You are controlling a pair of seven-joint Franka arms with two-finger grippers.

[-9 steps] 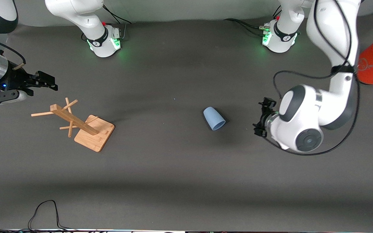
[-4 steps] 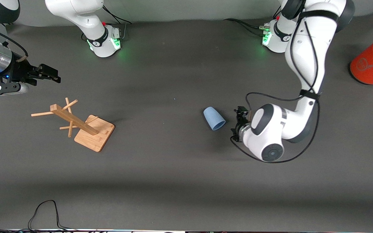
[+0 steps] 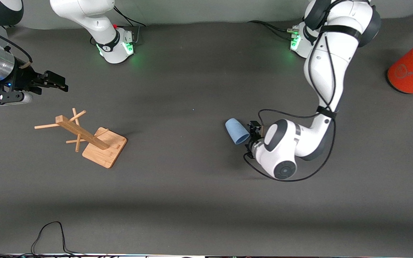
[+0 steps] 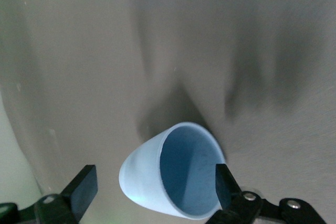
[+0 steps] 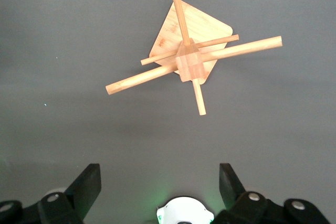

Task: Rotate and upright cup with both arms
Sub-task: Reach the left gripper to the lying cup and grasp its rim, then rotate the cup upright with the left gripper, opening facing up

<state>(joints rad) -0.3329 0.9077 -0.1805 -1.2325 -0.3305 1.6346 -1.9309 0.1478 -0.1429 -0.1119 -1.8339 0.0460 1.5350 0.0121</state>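
Observation:
The light blue cup point(image 3: 236, 130) lies on its side on the dark table, its open mouth toward the left arm's end. My left gripper point(image 3: 250, 140) is low at the cup's mouth and open. In the left wrist view the cup point(image 4: 152, 174) shows its blue inside, its rim end between my left gripper's point(image 4: 155, 187) spread fingers; one finger point(image 4: 224, 184) is at the rim, the other stands apart. My right gripper point(image 3: 54, 81) is open and empty, up in the air at the right arm's end, over the table beside the wooden rack point(image 3: 88, 138).
The wooden peg rack on its square base also shows in the right wrist view point(image 5: 187, 60). A large orange canister point(image 3: 411, 73) with a grey lid stands at the left arm's end. A black cable point(image 3: 48, 233) loops at the table's near edge.
My left arm has swung in from the left arm's end of the table, bringing its gripper up to the cup's mouth. The cup has not moved. My right gripper has shifted only slightly.

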